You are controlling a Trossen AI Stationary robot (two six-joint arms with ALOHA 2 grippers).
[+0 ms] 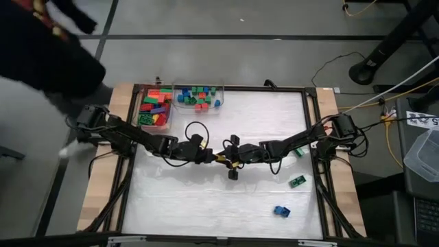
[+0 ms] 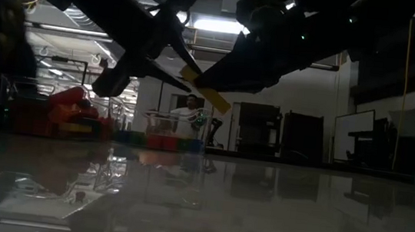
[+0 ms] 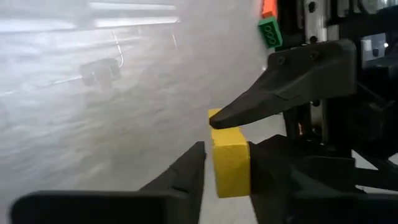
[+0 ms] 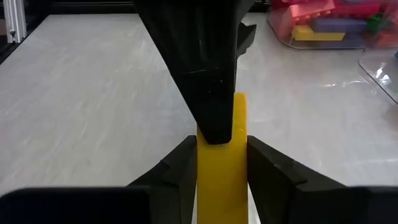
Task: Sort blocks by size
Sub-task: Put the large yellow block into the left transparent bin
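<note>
1. Left gripper [image 1: 218, 157], over the tabletop's middle, has its fingers closing on one end of the yellow block [image 3: 230, 163].
2. Right gripper [image 1: 230, 160] meets it there, grasping the same block's other end, lifted off the tabletop [image 1: 206, 199].
3. Other blocks [image 1: 297, 181] lie near the right edge.

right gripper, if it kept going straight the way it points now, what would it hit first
The left gripper, most likely. The right gripper points across the table at it, and both close on the same long yellow plastic brick, held above the white tabletop. In the right wrist view, a left finger stands directly ahead.
</note>
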